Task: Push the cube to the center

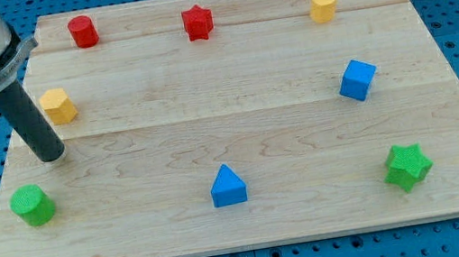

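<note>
The blue cube [357, 79] sits on the wooden board [231, 137] at the view's right, a little above mid-height. My tip [52, 158] rests on the board at the far left, well away from the cube. It lies just below the yellow block [57, 106] and above the green cylinder [32, 205]. It touches no block.
A red cylinder [83, 31], a red star [197, 22] and a yellow heart [323, 6] line the top. A blue triangular block [227, 186] sits at bottom middle. A green star [407, 166] sits at bottom right. A blue pegboard surrounds the board.
</note>
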You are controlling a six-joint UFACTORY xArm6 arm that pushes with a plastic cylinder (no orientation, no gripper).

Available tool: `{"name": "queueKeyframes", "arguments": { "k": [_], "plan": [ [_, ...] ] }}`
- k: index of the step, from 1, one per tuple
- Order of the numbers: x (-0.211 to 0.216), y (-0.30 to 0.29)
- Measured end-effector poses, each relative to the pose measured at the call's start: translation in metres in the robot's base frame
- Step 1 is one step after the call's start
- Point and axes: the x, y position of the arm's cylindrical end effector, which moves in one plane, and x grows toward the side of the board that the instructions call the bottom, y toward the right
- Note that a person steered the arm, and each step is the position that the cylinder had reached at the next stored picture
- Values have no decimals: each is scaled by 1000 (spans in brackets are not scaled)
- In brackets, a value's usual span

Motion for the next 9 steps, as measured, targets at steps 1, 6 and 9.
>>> {"name": "queueKeyframes", "arguments": {
  "k": [1, 6, 9],
  "plan": [
    [0, 3],
    [3, 118],
    [8, 311]
  ]
}}
